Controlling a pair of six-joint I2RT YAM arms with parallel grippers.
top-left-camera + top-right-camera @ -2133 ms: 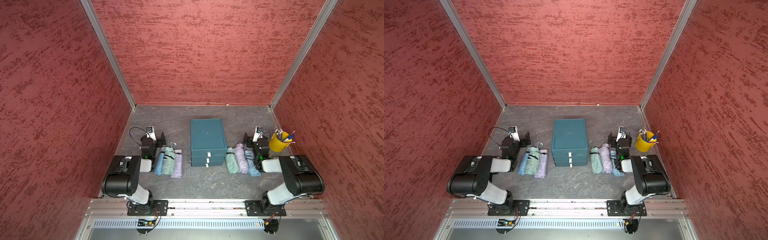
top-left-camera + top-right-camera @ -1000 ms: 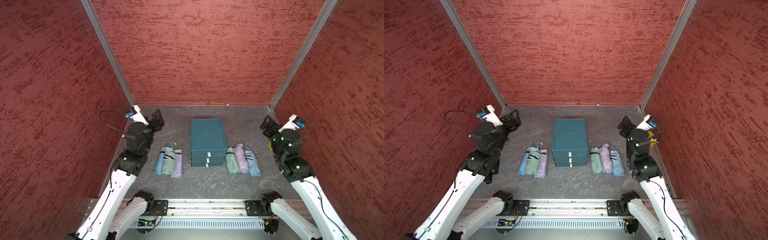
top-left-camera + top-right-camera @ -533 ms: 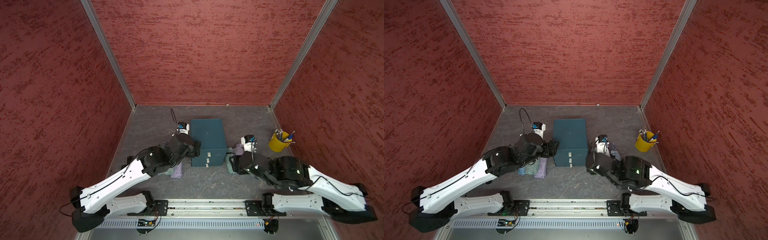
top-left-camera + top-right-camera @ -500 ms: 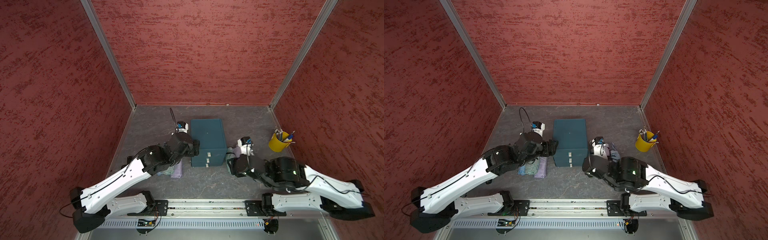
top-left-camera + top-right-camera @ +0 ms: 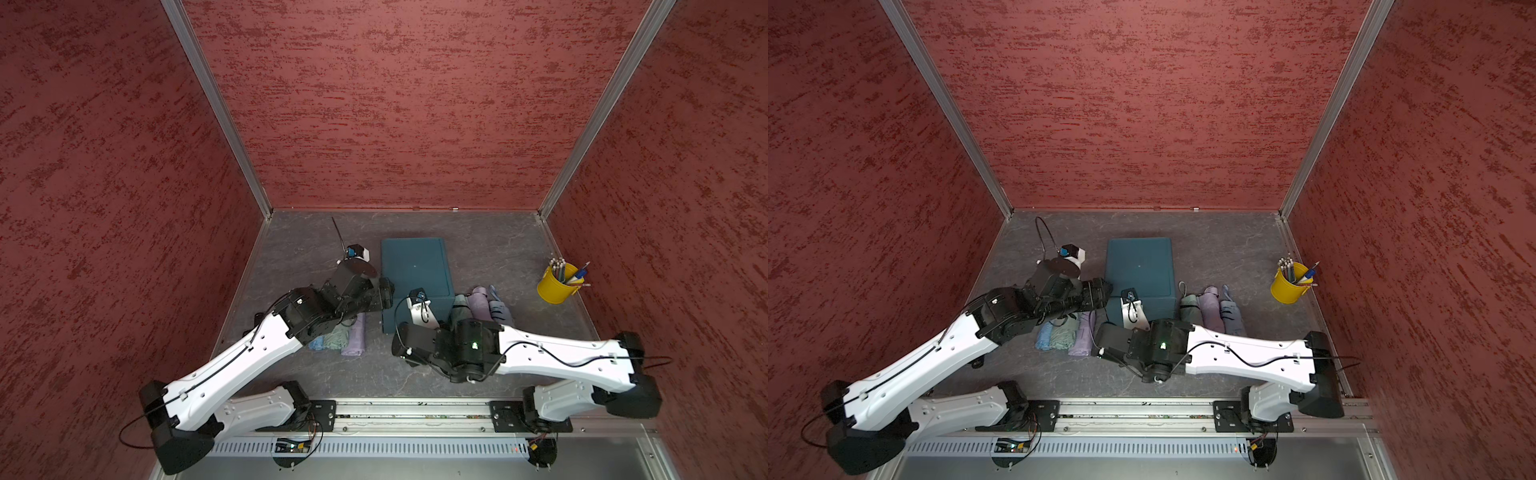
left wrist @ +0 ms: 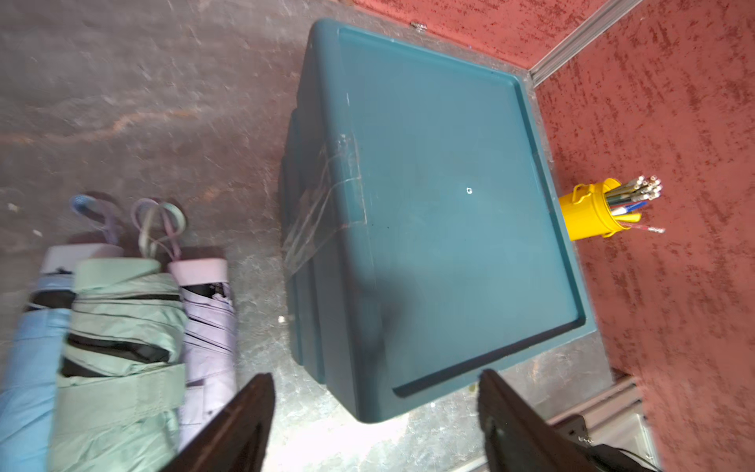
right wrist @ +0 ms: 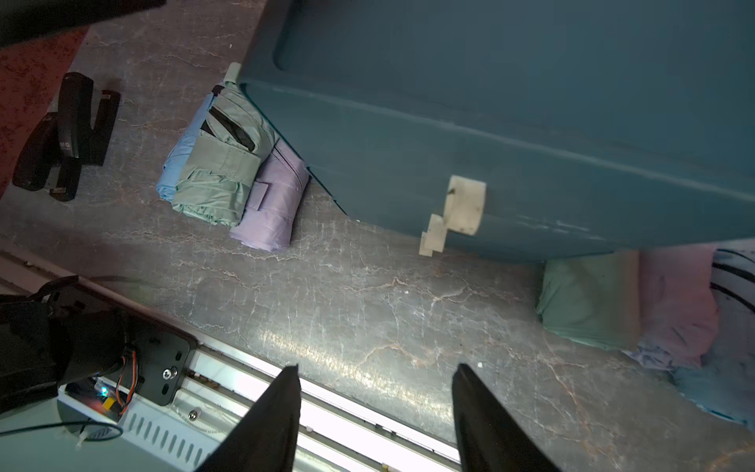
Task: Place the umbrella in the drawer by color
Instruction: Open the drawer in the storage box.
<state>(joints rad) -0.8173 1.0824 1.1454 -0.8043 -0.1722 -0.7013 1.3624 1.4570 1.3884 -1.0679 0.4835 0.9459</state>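
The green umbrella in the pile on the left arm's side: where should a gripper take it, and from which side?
Probably mid-length, from above, jaws across its width: the green umbrella rides higher than the blue umbrella and purple umbrella flanking it.

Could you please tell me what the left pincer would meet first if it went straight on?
The left pincer would probably meet the teal drawer unit first, near its front corner; depth is unclear.
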